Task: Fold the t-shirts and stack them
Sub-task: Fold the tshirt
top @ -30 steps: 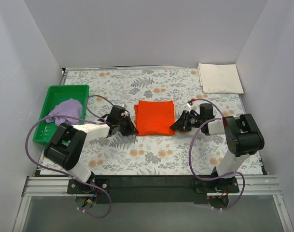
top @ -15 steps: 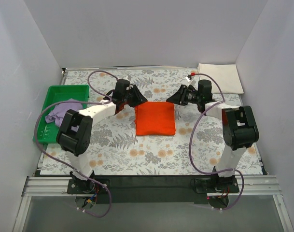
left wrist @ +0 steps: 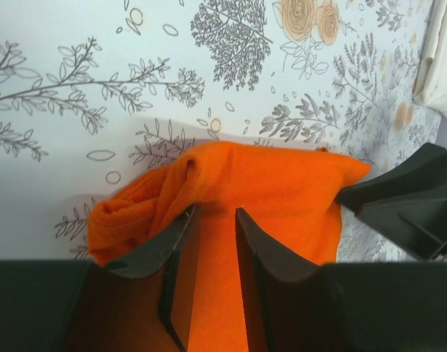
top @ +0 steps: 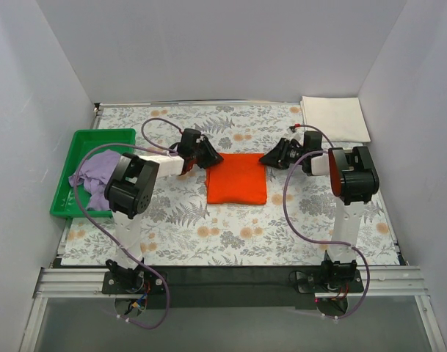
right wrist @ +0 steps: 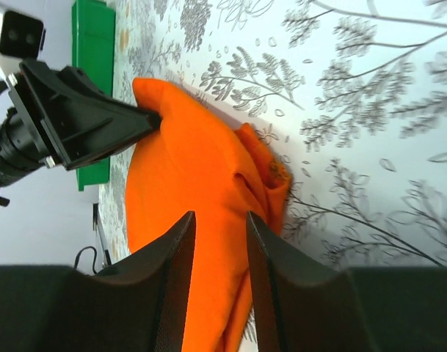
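The bright orange t-shirt lies folded into a rectangle at the table's middle. My left gripper is at its far left corner, jaws slightly apart over the cloth; in the left wrist view orange cloth lies flat between the fingers and bunches by the left one. My right gripper is at the far right corner, jaws apart over the cloth in the right wrist view. The pale lilac t-shirt lies crumpled in the tray. The cream-white t-shirt lies folded at the back right.
A green plastic tray stands at the left edge of the flower-patterned table cover. White walls close in the left, back and right. Purple cables loop from both arms over the table.
Both grippers moved from the orange shirt's near corners to its far corners, then came down low onto the cloth. The shirt's outline is almost the same.
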`<state>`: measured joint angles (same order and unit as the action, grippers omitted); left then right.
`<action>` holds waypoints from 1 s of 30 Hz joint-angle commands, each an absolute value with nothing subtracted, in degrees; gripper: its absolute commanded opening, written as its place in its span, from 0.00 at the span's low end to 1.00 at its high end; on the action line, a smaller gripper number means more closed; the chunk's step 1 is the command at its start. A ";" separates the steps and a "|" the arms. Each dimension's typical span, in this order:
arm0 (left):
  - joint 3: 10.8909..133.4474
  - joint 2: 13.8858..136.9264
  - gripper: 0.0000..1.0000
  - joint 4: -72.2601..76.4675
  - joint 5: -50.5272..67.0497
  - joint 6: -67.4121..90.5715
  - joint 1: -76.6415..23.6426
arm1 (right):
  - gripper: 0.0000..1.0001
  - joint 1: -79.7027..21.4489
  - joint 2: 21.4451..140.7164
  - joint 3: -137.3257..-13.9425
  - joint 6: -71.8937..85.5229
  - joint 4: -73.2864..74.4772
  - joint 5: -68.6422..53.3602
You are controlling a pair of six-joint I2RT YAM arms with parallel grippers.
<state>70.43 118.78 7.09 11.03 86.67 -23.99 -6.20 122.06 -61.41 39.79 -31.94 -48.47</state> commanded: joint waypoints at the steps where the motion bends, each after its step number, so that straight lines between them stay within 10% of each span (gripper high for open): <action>1: 66.89 114.72 0.28 2.99 8.61 83.51 -23.47 | 0.36 -3.87 118.93 -61.70 39.81 -32.53 -48.08; 10: 68.56 100.12 0.57 -6.32 -6.23 61.02 -33.72 | 0.47 -3.78 97.84 -61.34 23.13 3.13 -31.93; 19: 67.76 100.80 0.60 -9.75 -20.81 46.43 -54.63 | 0.75 -3.96 79.64 -53.20 14.50 22.50 -14.68; 30: 76.81 114.07 0.52 -7.65 -24.79 36.93 -63.45 | 0.76 -3.60 70.84 -44.04 16.34 23.73 -14.58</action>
<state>73.47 114.17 -8.88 -21.52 41.80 -63.05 -3.86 72.79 -44.71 16.16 23.49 -14.04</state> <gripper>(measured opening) 0.529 0.765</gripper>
